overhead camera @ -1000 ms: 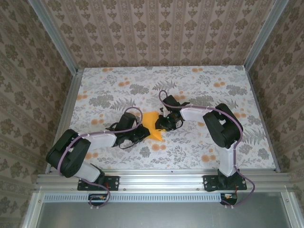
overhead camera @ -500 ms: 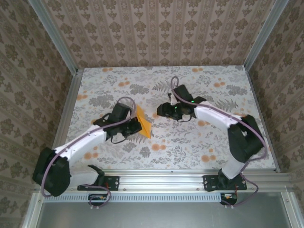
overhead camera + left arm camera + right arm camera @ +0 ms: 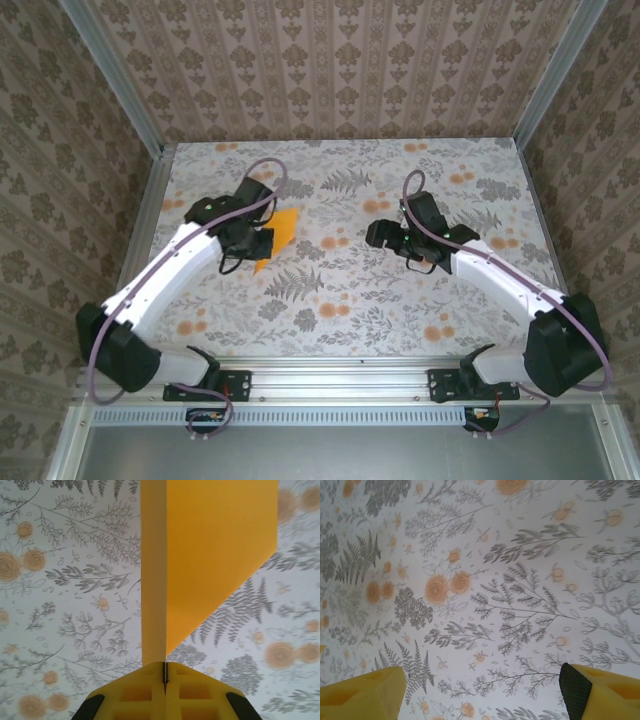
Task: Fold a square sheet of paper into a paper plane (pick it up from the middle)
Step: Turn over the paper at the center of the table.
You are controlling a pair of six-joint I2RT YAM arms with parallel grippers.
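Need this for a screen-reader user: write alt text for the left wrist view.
The left tool, shut at the bottom edge, grips a folded orange paper that runs up to the top of the frame, one flap spreading right. Behind it is a table with a grey-and-orange floral print.

The left arm [image 3: 165,280] is extended forward from its base with the wrist turned to the right. The left gripper [image 3: 262,243] is seen shut tight in the left wrist view, its fingers [image 3: 135,690] pressed together on the edge of the folded orange paper [image 3: 210,555]. The right arm [image 3: 500,280] is stretched leftward from a low elbow at the far right, and the right gripper [image 3: 378,234] is held wide open, its fingertips [image 3: 365,690] well apart.
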